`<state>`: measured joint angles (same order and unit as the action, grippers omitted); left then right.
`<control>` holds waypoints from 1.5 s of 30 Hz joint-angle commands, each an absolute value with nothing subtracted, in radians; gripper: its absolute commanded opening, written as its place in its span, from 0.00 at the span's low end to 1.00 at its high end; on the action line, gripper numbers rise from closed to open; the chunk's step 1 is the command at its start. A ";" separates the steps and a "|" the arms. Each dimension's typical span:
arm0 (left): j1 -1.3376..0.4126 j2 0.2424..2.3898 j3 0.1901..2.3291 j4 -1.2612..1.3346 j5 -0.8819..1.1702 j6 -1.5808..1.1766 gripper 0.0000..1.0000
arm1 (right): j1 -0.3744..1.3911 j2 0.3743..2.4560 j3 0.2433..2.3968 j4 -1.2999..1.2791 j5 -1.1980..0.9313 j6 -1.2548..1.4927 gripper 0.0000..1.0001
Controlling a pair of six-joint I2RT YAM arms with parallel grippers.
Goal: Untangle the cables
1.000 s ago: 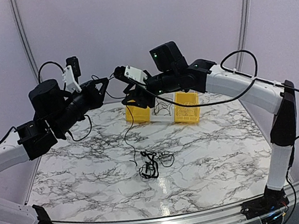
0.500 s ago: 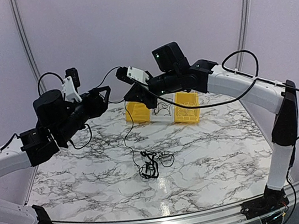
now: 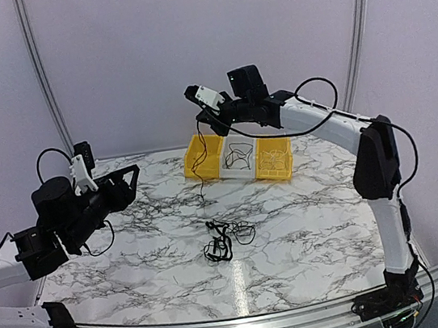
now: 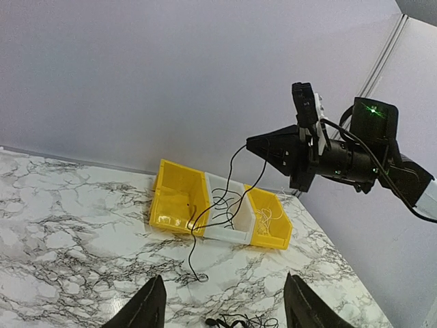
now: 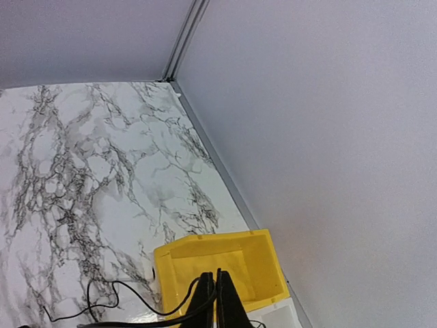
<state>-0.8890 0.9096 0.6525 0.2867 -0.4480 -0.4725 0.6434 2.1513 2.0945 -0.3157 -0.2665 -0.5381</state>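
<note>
A cable [image 3: 200, 184] is clamped in the right claw [image 3: 198, 108] above the bins [image 3: 203, 151], left claw [image 4: 222, 301] apart; lowering it in seems required.

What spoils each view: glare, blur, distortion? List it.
Top external: white glare streak on the table near the front edge, side posts bowed by the lens. Left wrist: evenly lit, sharp. Right wrist: right gripper a dark silhouette on its cable.

Black cable knot [image 3: 224, 240] on table [image 3: 317, 223]; one black strand [image 3: 200, 175] hanging apart.
</note>
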 commanded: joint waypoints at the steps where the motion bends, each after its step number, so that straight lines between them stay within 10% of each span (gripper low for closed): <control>1: -0.884 0.892 0.619 0.256 -0.467 -0.494 0.61 | 0.598 2.272 2.260 -0.219 -0.224 -0.546 0.00; 45: -0.879 0.949 0.607 0.193 -0.496 -0.554 0.61 | 0.522 2.602 2.441 0.163 -0.076 -0.614 0.00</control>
